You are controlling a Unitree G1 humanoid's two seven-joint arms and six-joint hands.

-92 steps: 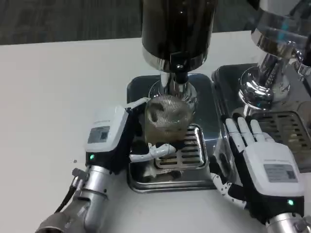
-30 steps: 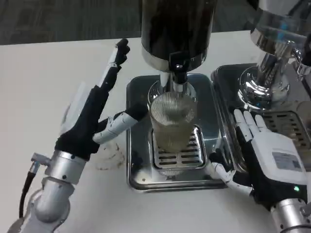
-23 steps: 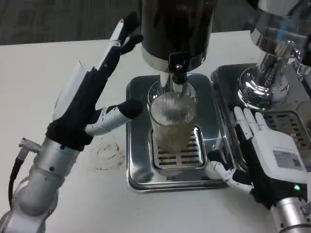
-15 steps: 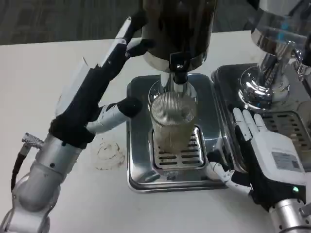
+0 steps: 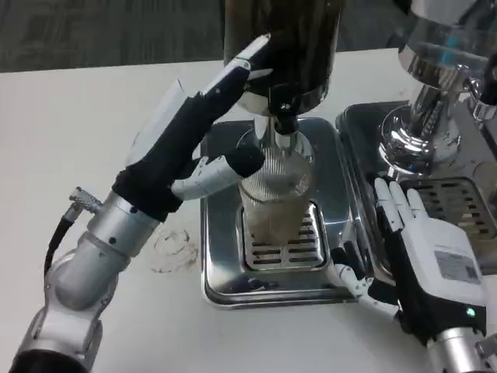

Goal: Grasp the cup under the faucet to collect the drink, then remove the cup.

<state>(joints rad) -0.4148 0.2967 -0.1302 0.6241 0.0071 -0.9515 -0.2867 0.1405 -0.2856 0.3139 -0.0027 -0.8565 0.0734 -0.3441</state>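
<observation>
A clear ribbed cup stands on the slotted grate of the steel drip tray, directly under the faucet of the dark dispenser. No liquid shows in its lower part. My left hand is raised above the tray's left side, fingers stretched up to the dispenser's chrome base beside the faucet, thumb near the cup's rim; it holds nothing. My right hand lies flat and open on the tray's right edge, apart from the cup.
A second chrome dispenser with its own drip tray stands at the right. A wet ring mark lies on the white table left of the tray. Bare tabletop spreads to the left and front.
My left hand let go of the cup, rose, and swung right toward the dispenser's base and faucet. The cup stays on the grate. My right hand has barely moved.
</observation>
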